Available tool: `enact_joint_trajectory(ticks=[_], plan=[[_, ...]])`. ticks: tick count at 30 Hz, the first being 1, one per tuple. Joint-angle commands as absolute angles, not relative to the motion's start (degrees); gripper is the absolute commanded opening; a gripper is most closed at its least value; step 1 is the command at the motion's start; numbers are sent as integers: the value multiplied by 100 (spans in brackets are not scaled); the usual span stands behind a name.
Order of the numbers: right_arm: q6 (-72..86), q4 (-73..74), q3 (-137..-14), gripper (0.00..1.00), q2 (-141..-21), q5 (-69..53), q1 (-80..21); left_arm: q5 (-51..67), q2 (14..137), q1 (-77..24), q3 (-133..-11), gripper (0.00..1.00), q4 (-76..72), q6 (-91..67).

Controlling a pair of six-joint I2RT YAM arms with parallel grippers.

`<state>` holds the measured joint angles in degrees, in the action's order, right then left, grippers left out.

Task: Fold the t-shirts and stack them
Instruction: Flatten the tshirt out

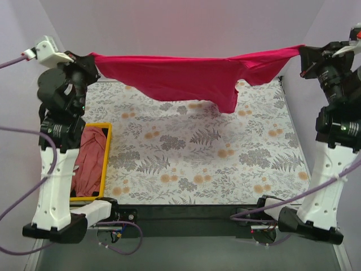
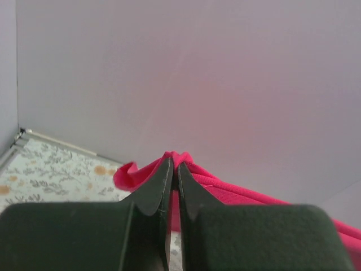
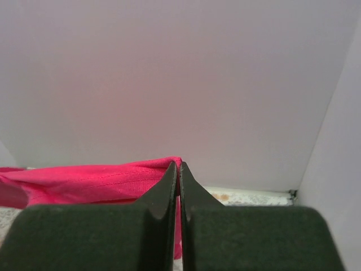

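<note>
Both the left gripper [image 2: 174, 165] and right gripper [image 3: 179, 167] clench the bright magenta-red cloth t-shirt [image 1: 186, 76], stretched above the far edge of the tabletop [image 1: 192, 169]; thin pinches could slip, dropping it crumpled.

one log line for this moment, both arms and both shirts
left gripper: shut on magenta t-shirt | right gripper: shut on other end | shirt: stretched above table | salmon t-shirt: crumpled in yellow bin
</note>
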<state>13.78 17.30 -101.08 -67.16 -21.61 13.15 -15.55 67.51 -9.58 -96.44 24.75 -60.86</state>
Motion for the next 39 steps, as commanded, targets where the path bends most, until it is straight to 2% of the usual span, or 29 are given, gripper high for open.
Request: enact_joint_trajectory(ticks=[1, 5, 12, 17, 21, 25, 32, 39], plan=[[695, 1757, -10098, 1, -6224, -1478, 1397, -1513, 6242, -905, -9667, 0, 2487, -5687], [212, 1995, -10362, 1, -5801, -1047, 1406, -1301, 6047, -905, -10001, 0, 2960, -5669], [18, 2189, -11039, 1, -6187, -1054, 1398, -818, 6345, -905, -10310, 0, 3384, -5678], [79, 2127, -11005, 1, -7056, -1826, 1397, -835, 7004, -897, -9775, 0, 3279, -5634], [193, 1890, -10408, 1, -7864, -2381, 1328, -1001, 8003, -905, -8810, 0, 2761, -5748], [-183, 1653, -10091, 1, -9110, -2102, 933, -1194, 9214, -897, -8473, 0, 2224, -5853], [-229, 1073, -10090, 1, -10906, -1907, 615, -1494, 11220, -853, -8735, 0, 1609, -6029], [-141, 984, -10449, 1, -11988, -2030, 607, -1529, 12110, -800, -9219, 0, 1485, -5933]])
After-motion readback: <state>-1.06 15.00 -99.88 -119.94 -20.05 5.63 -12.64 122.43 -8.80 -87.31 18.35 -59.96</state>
